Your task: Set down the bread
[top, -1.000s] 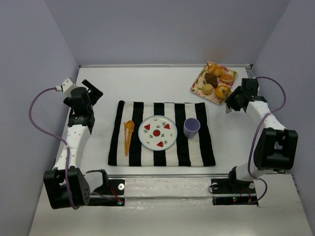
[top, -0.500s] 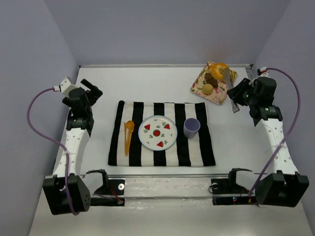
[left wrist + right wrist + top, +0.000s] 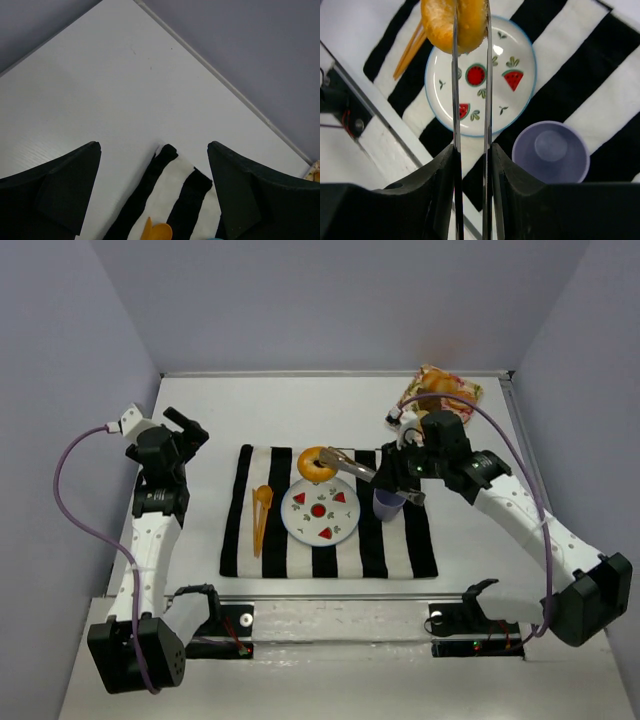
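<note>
The right gripper (image 3: 470, 15) pinches the bread (image 3: 440, 25) between the 2 thin arms of its metal tongs, over the far rim of the plate (image 3: 520, 100). The left gripper (image 3: 154, 146) stands spread wide above the table (image 3: 100, 75). The wrist view cuts off the bread's top. The right arm partly hides the tray (image 3: 458, 390) at far right, and its pastries are blurred.

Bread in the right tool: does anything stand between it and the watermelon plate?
Nothing visible does. The right tool holds the bread raised near the plate's far rim; the plate bears only its printed pattern, and the purple cup stands off to one side.
</note>
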